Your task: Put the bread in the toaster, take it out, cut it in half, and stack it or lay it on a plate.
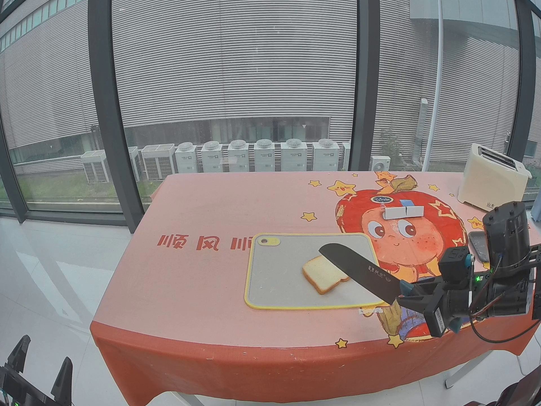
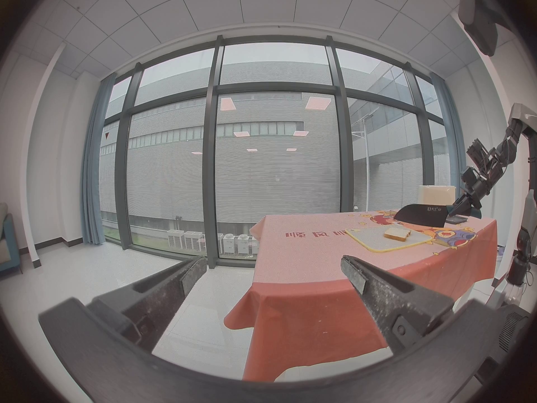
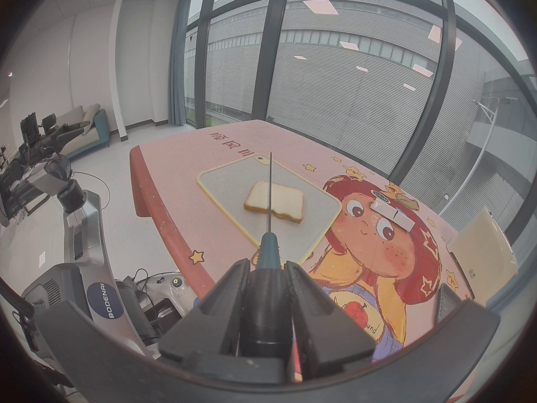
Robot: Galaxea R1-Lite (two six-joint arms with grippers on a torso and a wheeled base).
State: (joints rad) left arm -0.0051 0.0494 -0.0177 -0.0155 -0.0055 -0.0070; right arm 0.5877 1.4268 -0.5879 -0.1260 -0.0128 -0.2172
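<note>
Pale bread (image 1: 322, 274) lies seemingly uncut on the cutting board (image 1: 276, 280) near the table's (image 1: 191, 294) front edge, the right gripper (image 3: 267, 275) clamped on the knife (image 1: 360, 272) above it and the left gripper (image 2: 273, 264) open, so cutting and plating remain.

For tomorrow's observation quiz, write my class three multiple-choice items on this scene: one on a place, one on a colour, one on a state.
1. Where does the bread lie?
A in a bowl
B on the cutting board
C on a plate

2. What colour is the cutting board's rim?
A yellow
B blue
C black

3. What state is the right end effector in?
A open and empty
B shut on the knife
C shut on the bread

Key:
1 B, the slice rests flat on the grey board.
2 A, yellow edging frames the board.
3 B, its fingers clamp the knife's handle, with the blade above the bread.
</note>
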